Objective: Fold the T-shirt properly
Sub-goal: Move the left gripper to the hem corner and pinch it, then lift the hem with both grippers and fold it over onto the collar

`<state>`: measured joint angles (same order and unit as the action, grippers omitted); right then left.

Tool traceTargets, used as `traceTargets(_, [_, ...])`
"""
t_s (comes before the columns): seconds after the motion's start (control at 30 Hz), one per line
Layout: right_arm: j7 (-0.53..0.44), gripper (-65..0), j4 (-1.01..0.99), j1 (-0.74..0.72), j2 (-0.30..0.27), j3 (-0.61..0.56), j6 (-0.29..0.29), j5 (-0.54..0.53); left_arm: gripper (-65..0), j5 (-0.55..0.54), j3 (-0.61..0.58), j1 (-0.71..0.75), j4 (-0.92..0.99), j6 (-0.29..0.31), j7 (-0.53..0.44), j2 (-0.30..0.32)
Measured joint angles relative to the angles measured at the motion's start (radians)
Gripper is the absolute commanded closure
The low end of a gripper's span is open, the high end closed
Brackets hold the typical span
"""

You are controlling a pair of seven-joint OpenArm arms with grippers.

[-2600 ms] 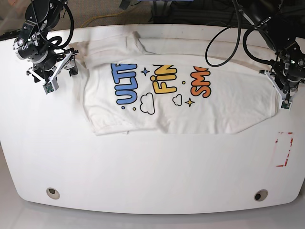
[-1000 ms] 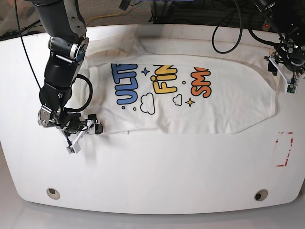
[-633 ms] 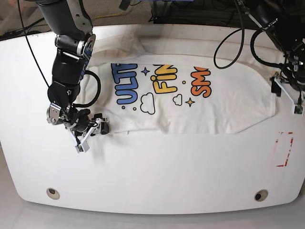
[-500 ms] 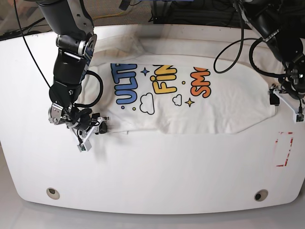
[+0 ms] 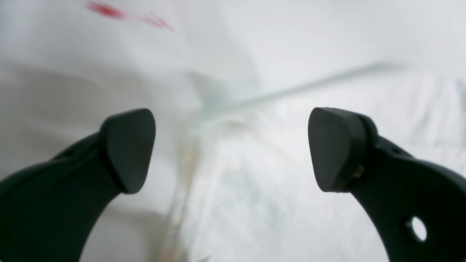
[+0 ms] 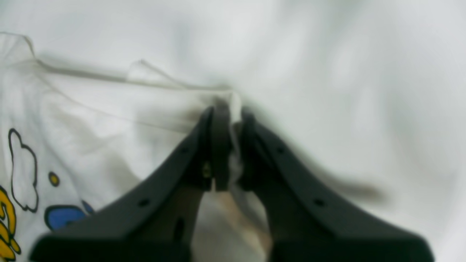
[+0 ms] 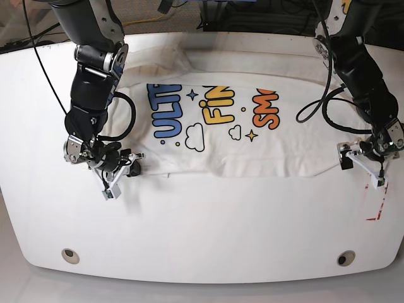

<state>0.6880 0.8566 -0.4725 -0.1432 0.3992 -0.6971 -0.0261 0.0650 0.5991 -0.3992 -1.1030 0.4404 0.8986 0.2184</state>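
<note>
Surface: white table (image 7: 208, 233) with rounded corners, cut off at the left and right in the base view.
Fittings: two round metal-rimmed holes (image 7: 71, 255) near the front edge, one toward each corner.
Marking: red tape outline (image 7: 377, 202) on the base view's right side.
Load: T-shirt (image 7: 303, 136) lies flat, print side up, across the rear half.

Robot lab bench
You see a white table (image 7: 202, 233); behind it, cables (image 7: 136, 24) trail across the floor.
</note>
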Motion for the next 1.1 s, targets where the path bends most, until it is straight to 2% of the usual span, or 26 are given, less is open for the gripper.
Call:
traceTargets(0.2, [-0.008,-2.1,0.003,0.006,0.000,0.000,0.000,-0.004,-63.7,-0.013,-0.077,-0.026,0.185,-0.032,-0.155,0.036])
traceTargets(0.23, [-0.008,-2.1,0.003,0.007,-0.001,0.000,0.000,-0.004,-62.6,-0.011,-0.085,-0.026,0.199,-0.041,-0.177,0.039])
traceTargets(0.27, [-0.007,-1.9,0.004,0.007,-0.001,0.000,-0.001,-0.004,-58.9,-0.013,-0.092,-0.029,0.207,-0.050,-0.195,0.041])
traceTargets(0.33, [-0.007,-1.9,0.005,0.008,-0.001,0.000,-0.002,-0.003,-49.0,-0.012,-0.114,-0.031,0.210,-0.048,-0.189,0.047])
traceTargets(0.5, [-0.007,-1.6,0.006,0.008,-0.001,0.000,-0.002,-0.004,-11.3,-0.018,-0.138,-0.027,0.211,-0.047,-0.201,0.045])
traceTargets(0.57, [-0.007,-1.4,0.006,0.008,-0.001,0.000,-0.002,-0.004,0.0,-0.023,-0.138,-0.026,0.212,-0.041,-0.218,0.038])
traceTargets(0.7, [-0.005,-1.4,0.006,0.006,-0.001,0.000,-0.002,-0.003,0.0,-0.035,-0.140,-0.008,0.201,-0.026,-0.242,0.038])
traceTargets(0.9, [0.033,-1.3,0.140,0.043,0.011,-0.002,-0.002,0.020,0.0,-0.013,-0.140,0.057,0.048,0.081,-0.209,0.032])
traceTargets(1.1, [0.130,-1.3,0.298,0.060,0.011,-0.002,-0.003,0.018,0.0,-0.018,-0.142,0.109,-0.124,0.111,-0.211,0.008])
